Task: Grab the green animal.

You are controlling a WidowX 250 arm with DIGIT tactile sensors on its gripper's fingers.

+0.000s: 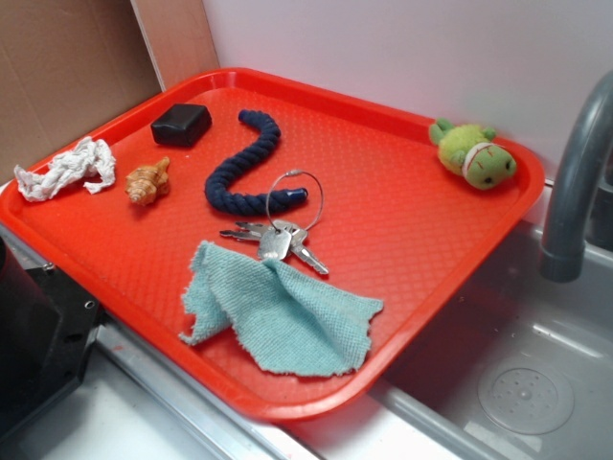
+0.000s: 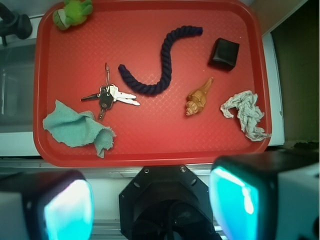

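Note:
The green animal [image 1: 474, 155] is a small fuzzy plush with a lime body, a darker green head and a white band with red marks. It lies at the far right corner of the red tray [image 1: 383, 192]. In the wrist view the green animal [image 2: 72, 13] sits at the top left corner of the tray [image 2: 150, 135]. My gripper [image 2: 150, 210] hovers high, outside the tray's near edge and above the black robot base, far from the plush. Its cyan pads [image 2: 67, 210] stand wide apart with nothing between them. The gripper does not show in the exterior view.
On the tray lie keys on a wire ring [image 2: 110, 96], a dark blue rope [image 2: 160, 65], a black block [image 2: 224, 53], an orange-tan seashell [image 2: 198, 97], a crumpled white cloth [image 2: 245, 114] and a teal cloth [image 2: 77, 129]. A grey faucet [image 1: 575, 182] and sink [image 1: 517, 364] stand beside the plush's corner.

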